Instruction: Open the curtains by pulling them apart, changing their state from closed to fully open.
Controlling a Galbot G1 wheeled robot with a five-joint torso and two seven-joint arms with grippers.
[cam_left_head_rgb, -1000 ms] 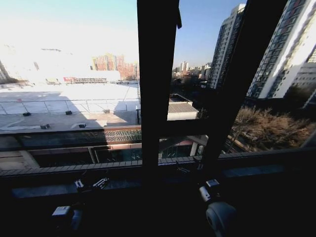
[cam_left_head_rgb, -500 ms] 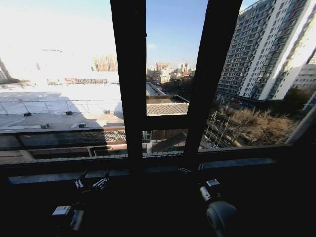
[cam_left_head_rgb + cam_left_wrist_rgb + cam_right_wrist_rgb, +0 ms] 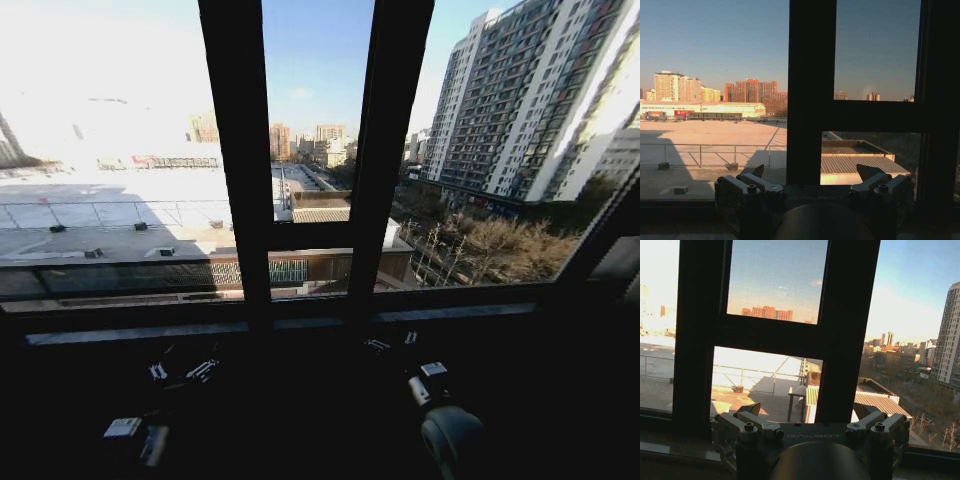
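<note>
Both pincers apart, low before window frame (image 3: 235, 160): left pincer (image 3: 812, 177), right pincer (image 3: 810, 415); lower bodies lost in shadow

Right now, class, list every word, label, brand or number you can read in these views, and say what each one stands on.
"GALBOT": faint, raised on the dark body of the right end effector, between its open fingers.
"GALBOT" probably also on the left end effector, too dim to read for certain.
Red sign on the long low building: too small to read.
No other readable text.
</note>
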